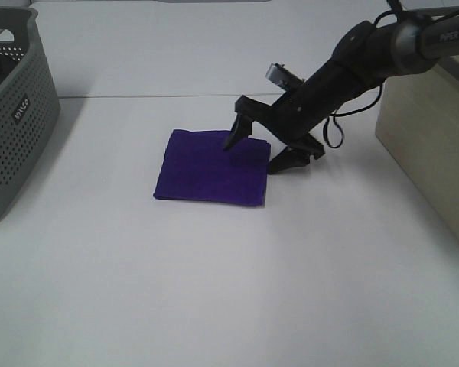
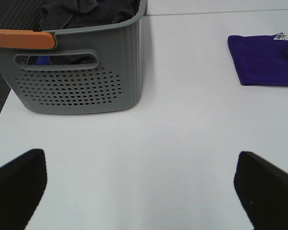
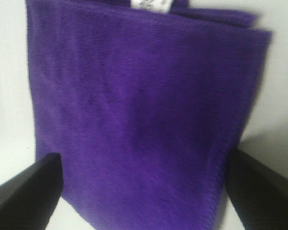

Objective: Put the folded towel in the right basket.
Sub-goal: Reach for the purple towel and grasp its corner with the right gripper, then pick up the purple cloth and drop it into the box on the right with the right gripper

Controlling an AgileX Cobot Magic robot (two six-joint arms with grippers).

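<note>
The folded towel (image 1: 212, 170) lay flat, not yet lifted, well apart from the right basket (image 1: 432, 145). The right gripper (image 1: 254, 156) stood wide across its basket-side edge; the left gripper (image 2: 143, 189) was wide and empty. By my judgement, the whole carry was not yet done.

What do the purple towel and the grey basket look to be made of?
Purple towel: soft fleece or microfibre by its look, matte and fuzzy, with a stitched hem. Grey basket: moulded plastic, apparently, smooth satin walls with rows of punched holes.
</note>
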